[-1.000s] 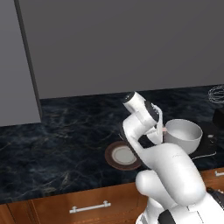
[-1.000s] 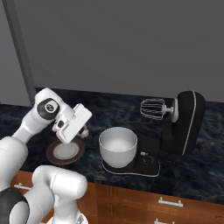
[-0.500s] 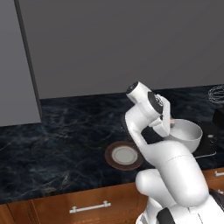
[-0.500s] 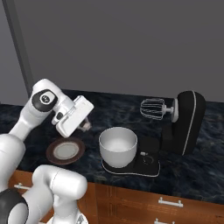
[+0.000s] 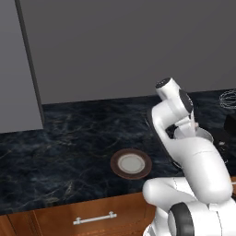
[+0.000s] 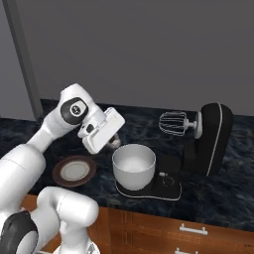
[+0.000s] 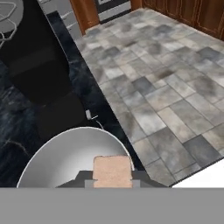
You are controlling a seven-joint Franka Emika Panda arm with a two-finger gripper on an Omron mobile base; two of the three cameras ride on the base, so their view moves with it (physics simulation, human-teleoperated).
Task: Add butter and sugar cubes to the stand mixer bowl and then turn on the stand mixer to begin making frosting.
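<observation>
My gripper (image 6: pixel 114 142) is shut on a beige sugar cube (image 7: pixel 113 169), and hangs at the left rim of the stand mixer bowl (image 6: pixel 133 165). In the hand view the cube sits between my fingertips (image 7: pixel 86 178), with the pale bowl (image 7: pixel 61 159) right below it. The bowl stands on the base of the black stand mixer (image 6: pixel 212 139), under its raised silver whisk (image 6: pixel 172 123). From the left base view my arm hides most of the bowl (image 5: pixel 206 136), and the gripper (image 5: pixel 194 126) is above its rim. The butter is out of view.
A brown-rimmed white plate (image 6: pixel 74 170) lies on the dark marble counter (image 5: pixel 69 143) left of the bowl, with nothing on it. Grey wall cabinets hang above. Wooden drawers (image 5: pixel 92 216) run below the counter's front edge, and tiled floor (image 7: pixel 175 87) lies beyond.
The arm has swung right from above the plate to the bowl's rim, carrying the sugar cube in its shut gripper. The plate, bowl and mixer have stayed put.
</observation>
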